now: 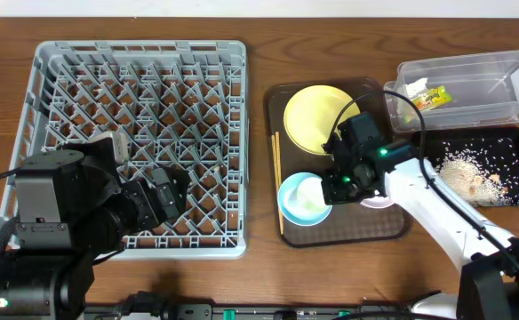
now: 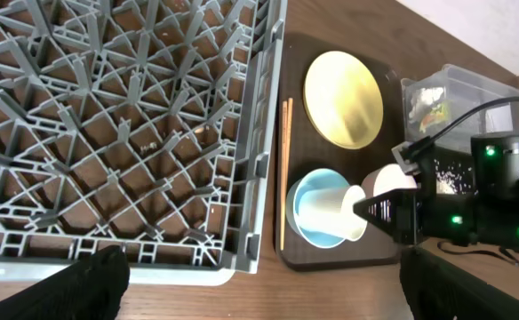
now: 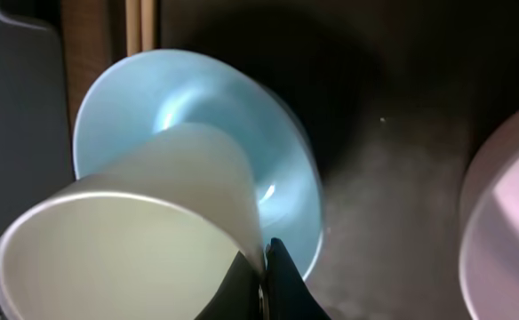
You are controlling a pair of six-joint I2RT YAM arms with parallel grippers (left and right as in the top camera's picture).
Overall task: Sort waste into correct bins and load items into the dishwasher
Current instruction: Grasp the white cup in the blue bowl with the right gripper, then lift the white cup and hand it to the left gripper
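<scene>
My right gripper [image 1: 335,187] [image 3: 261,276] is shut on the rim of the small white cup [image 1: 311,191] [image 3: 126,240]. It holds the cup tilted on its side over the light-blue bowl [image 1: 286,209] [image 3: 233,107]. The white bowl [image 2: 391,180] [image 3: 508,222] sits just right of it, partly hidden by the arm. The yellow plate [image 1: 317,116] and the chopsticks [image 1: 275,160] lie on the brown serving tray [image 1: 393,227]. My left gripper [image 1: 157,200] [image 2: 259,284] is open and empty over the front edge of the grey dish rack [image 1: 139,133].
The clear tub [image 1: 482,76] at the back right holds the green-and-yellow wrapper [image 1: 427,96]. The black tray [image 1: 517,147] in front of it holds rice grains [image 1: 459,164]. The rack holds no dishes.
</scene>
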